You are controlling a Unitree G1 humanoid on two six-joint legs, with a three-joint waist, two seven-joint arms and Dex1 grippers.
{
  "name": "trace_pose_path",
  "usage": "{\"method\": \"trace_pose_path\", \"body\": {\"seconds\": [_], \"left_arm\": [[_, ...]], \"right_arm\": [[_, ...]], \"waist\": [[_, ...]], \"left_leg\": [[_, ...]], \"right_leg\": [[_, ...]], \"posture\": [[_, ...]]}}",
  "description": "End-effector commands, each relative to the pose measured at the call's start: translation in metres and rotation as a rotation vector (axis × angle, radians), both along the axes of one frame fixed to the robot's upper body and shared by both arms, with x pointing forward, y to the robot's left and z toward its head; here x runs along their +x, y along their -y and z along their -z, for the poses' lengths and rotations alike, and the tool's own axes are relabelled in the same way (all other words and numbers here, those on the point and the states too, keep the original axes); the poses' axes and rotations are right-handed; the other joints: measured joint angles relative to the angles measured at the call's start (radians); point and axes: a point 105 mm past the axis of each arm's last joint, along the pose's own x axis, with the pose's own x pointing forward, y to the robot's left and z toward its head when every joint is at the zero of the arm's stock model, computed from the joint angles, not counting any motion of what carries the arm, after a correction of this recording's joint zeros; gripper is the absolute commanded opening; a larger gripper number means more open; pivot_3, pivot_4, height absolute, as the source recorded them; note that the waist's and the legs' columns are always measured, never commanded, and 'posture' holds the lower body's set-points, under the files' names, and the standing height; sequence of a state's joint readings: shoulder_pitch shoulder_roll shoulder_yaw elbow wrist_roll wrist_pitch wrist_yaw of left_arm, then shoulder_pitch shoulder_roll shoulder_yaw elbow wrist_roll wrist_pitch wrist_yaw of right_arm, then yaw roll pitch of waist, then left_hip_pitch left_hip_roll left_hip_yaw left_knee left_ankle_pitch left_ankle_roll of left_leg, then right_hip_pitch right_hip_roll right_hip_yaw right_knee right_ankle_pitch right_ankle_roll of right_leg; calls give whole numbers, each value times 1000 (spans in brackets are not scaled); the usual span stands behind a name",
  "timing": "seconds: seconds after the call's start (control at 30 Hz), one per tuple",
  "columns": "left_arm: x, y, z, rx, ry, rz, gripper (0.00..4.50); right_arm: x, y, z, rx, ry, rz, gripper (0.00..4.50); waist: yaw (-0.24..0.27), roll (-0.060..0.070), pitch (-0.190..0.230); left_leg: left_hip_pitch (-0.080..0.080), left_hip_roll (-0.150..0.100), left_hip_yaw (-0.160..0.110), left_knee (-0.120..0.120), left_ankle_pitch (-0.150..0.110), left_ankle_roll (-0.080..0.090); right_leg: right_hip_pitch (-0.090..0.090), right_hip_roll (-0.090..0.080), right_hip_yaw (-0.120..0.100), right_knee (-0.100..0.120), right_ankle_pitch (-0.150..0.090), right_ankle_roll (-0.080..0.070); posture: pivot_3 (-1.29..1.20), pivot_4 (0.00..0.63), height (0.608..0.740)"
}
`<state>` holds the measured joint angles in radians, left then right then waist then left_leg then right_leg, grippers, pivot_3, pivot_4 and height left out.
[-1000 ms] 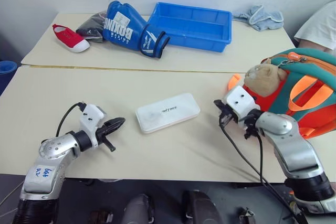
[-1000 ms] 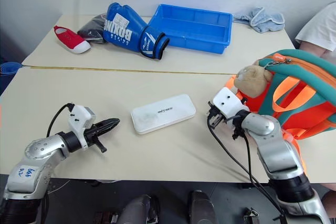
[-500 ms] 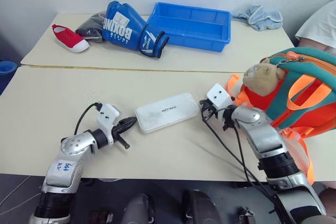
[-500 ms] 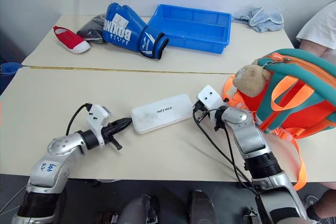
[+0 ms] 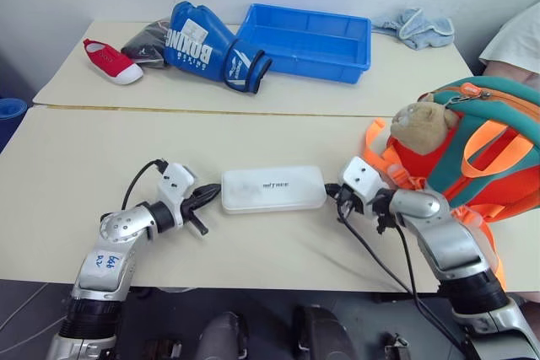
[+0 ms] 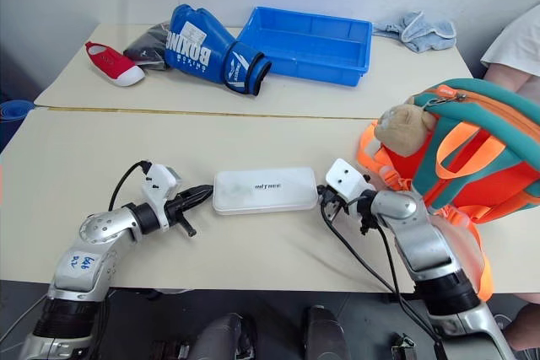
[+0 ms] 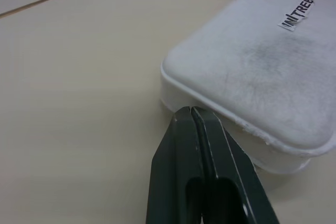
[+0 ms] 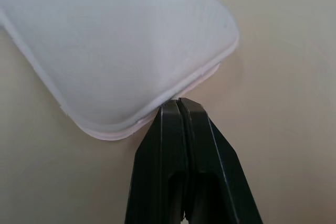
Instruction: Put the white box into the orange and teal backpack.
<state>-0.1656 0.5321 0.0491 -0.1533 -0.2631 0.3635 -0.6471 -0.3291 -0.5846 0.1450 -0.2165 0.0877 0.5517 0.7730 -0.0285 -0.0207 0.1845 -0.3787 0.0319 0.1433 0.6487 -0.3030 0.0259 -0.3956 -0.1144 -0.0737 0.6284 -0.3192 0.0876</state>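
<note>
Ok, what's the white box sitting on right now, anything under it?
The white box lies flat on the bare tan table, with both shut grippers, left and right, at its short ends. Nothing shows around its edges; the surface directly beneath is covered by the box.

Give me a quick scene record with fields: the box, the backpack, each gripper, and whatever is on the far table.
box: flat white rectangular box lying flat on the near beige table, small dark lettering on top
backpack: orange and teal backpack with tan plush toy, at the table's right end, apart from the box
left gripper: jaws shut, tip at the box's left end
right gripper: jaws shut, tip at the box's right end
far table: blue plastic tray, blue boxing glove, red shoe, light blue cloth
</note>
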Motion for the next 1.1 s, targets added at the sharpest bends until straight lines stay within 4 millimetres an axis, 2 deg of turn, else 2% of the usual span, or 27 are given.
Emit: {"method": "trace_pose_path", "body": {"seconds": [0.03, 0.13, 0.27, 0.5, 0.53, 0.63, 0.73, 0.83, 0.93, 1.03, 1.1], "left_arm": [[-11, 17, -4, -9, 20, 81, 30], [-18, 24, -4, -18, 8, 112, 30], [-25, 31, -9, -59, -29, 149, 30], [-39, 30, -13, -92, -142, 212, 30], [-35, 19, -16, -114, -175, 176, 203], [-30, -13, -22, -165, -311, 145, 815], [-33, -30, -24, -266, -533, 146, 1670], [-36, -34, -34, -394, -716, 185, 2640], [-25, -38, -33, -420, -792, 146, 3464], [-19, -25, -31, -436, -873, 165, 4402], [-19, -12, -25, -393, -960, 174, 4457]], "right_arm": [[-20, -11, -15, 49, 14, -101, 0], [-34, -6, -11, 43, -24, -110, 0], [-49, 12, -5, 14, -73, -77, 0], [-65, 42, 9, -41, -113, 13, 0], [-65, 45, 8, -16, -113, 36, 0], [-62, 46, -16, 183, -94, 100, 0], [-67, 50, -17, 127, -102, 61, 0], [-69, 58, -9, 54, -124, 57, 0], [-65, 61, -8, 25, -110, 65, 0], [-59, 63, -2, -35, -99, 50, 0], [-53, 61, 2, -53, -97, 39, 0]], "waist": [[1, 0, 0], [3, 0, 0], [6, 0, 0], [3, 0, 0], [2, 0, 0], [1, -1, 1], [3, 0, 1], [9, 0, 1], [13, -1, 2], [19, -1, 2], [24, -1, 2]], "left_leg": [[0, 0, 0, 0, 0, 0], [0, 0, 0, 0, 0, 0], [0, 0, -1, 0, 0, 0], [0, 0, -2, 0, -1, 0], [1, 0, -2, 0, -1, 0], [1, 0, -3, 0, 1, -2], [2, 1, -3, -1, 1, -4], [1, 0, -4, -1, 0, -3], [-1, -1, -4, 0, 0, -1], [-1, -1, -3, 2, 0, -1], [-1, -1, -3, 2, 0, -1]], "right_leg": [[0, 0, 0, 0, 0, 0], [0, 0, 0, -1, 0, 0], [1, -1, 0, -1, 0, 0], [1, -1, 0, -1, 0, 0], [1, -1, 0, -1, 0, 0], [2, 0, -1, 0, 0, 0], [1, 0, -1, 1, 0, -1], [2, 0, -2, 0, -1, -1], [1, 0, -2, -2, -1, -1], [1, 0, -2, -1, 0, -1], [1, 0, -2, -1, 0, -1]], "posture": [[0, 150, 740], [0, 150, 740], [0, 150, 740], [0, 150, 740], [0, 150, 740], [0, 150, 740], [0, 150, 740], [0, 150, 740], [0, 150, 740], [0, 150, 740], [0, 150, 740]]}}
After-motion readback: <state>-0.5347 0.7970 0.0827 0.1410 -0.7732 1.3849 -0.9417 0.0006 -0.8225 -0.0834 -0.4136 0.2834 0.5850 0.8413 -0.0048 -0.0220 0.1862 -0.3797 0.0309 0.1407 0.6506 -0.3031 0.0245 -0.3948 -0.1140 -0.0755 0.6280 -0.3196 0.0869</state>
